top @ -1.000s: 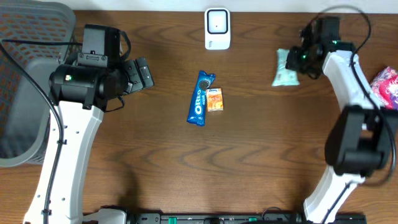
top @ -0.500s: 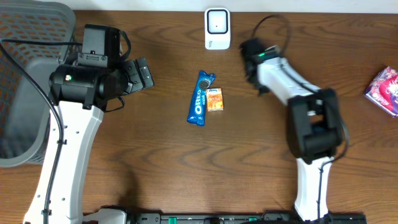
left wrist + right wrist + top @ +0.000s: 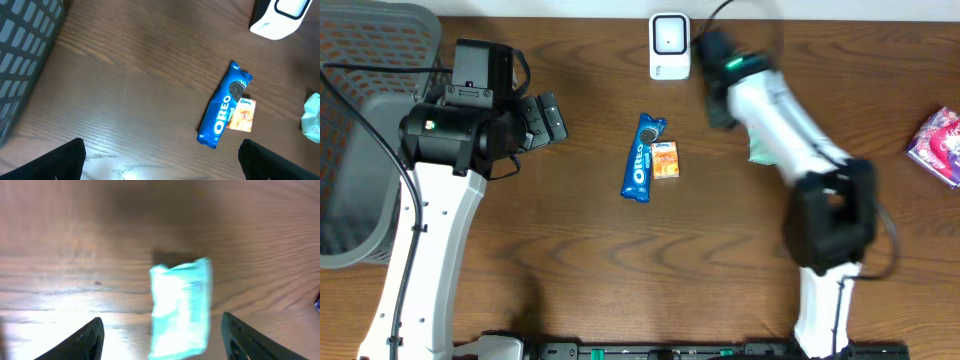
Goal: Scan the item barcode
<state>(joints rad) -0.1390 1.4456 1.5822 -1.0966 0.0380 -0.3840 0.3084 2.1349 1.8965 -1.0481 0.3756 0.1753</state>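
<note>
The white barcode scanner (image 3: 669, 45) stands at the table's back middle. My right arm is blurred beside it, with its gripper (image 3: 718, 112) just right of the scanner. A teal packet (image 3: 760, 150) shows at the arm's left side, partly hidden by it. In the right wrist view the teal packet (image 3: 181, 310) lies loose between the fingers of my right gripper (image 3: 161, 330); the jaws are wide open and touch nothing. My left gripper (image 3: 545, 118) hangs open at the left; its gripper (image 3: 160, 155) holds nothing.
A blue Oreo pack (image 3: 642, 158) and a small orange packet (image 3: 665, 160) lie mid-table. A grey basket (image 3: 360, 130) sits at the far left. A pink packet (image 3: 940, 145) lies at the right edge.
My right arm swung from the back right over to the scanner with the teal packet, then opened; the packet is out of its grip. The left arm stayed still.
</note>
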